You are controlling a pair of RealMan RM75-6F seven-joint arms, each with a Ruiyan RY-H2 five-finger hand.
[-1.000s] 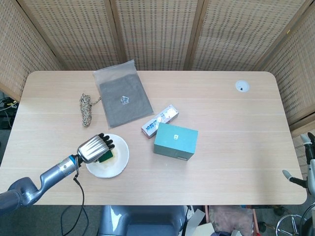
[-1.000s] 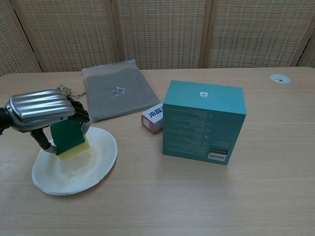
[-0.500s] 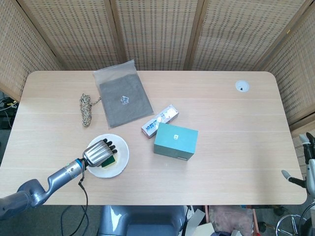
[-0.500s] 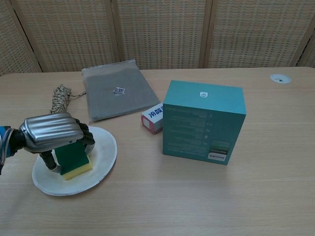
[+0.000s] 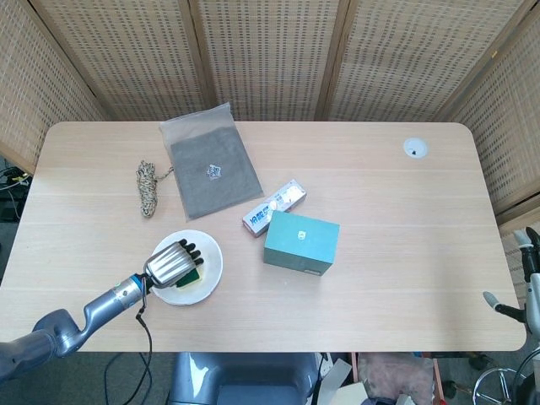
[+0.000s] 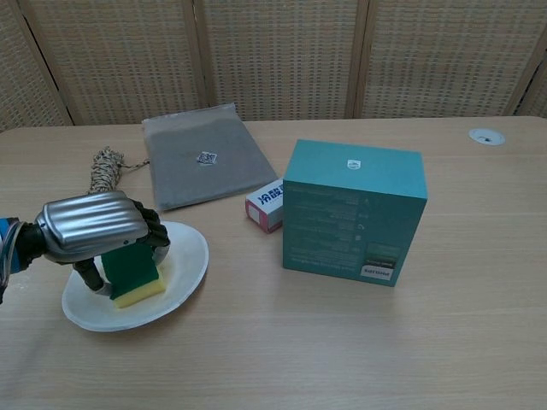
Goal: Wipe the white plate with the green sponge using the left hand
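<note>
The white plate (image 6: 184, 269) (image 5: 208, 261) lies near the table's front left edge, its right side slightly lifted. My left hand (image 6: 90, 227) (image 5: 170, 262) holds the green sponge (image 6: 130, 271) (image 5: 192, 276), yellow side down, pressed on the plate's middle. The hand's silver back covers most of the sponge in the head view. At the far right edge of the head view my right hand is partly in sight.
A teal box (image 6: 353, 211) (image 5: 301, 243) stands right of the plate, with a small white carton (image 6: 265, 204) (image 5: 274, 207) behind it. A grey pouch (image 6: 203, 165) (image 5: 209, 162) and a rope coil (image 6: 106, 166) (image 5: 148, 187) lie farther back.
My left hand drew the sponge from the plate's far side toward its near middle and lowered it onto the surface. The plate has shifted slightly right and tilted.
</note>
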